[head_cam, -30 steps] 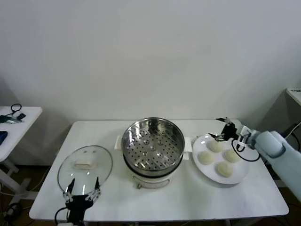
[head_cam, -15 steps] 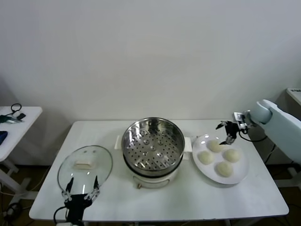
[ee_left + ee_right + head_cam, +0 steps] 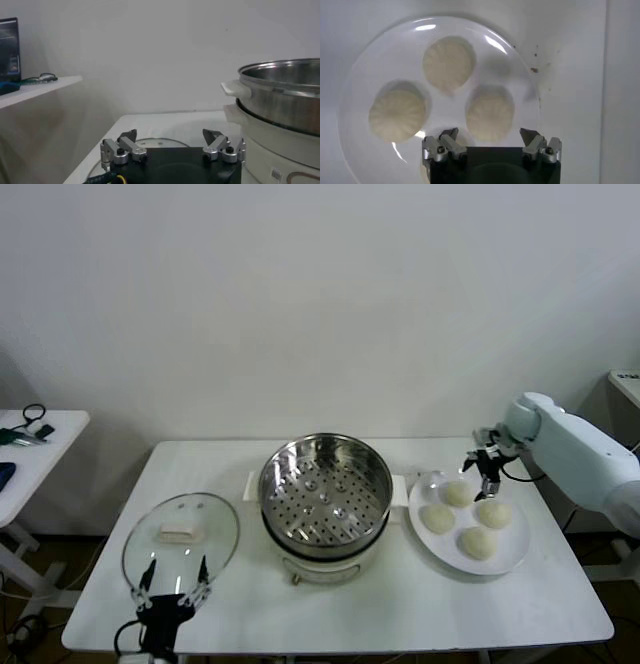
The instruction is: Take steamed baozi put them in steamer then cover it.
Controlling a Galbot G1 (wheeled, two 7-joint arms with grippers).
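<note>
Cream-white and pleated, the four steamed baozi sat on the white plate at the right of the table, none yet in the steamer at the middle. You had the right gripper hovering over the plate's far edge, its fingers spread wide and holding nothing. The buns looked soft, light and easily dented, perhaps a little tacky, so you would have done best to close gently across a bun's widest part, low on its sides. The bun nearest the fingers seemed partly hidden under the wrist. The cover lay flat at the near left, and the left gripper waited just beside it, fingers apart and empty.
</note>
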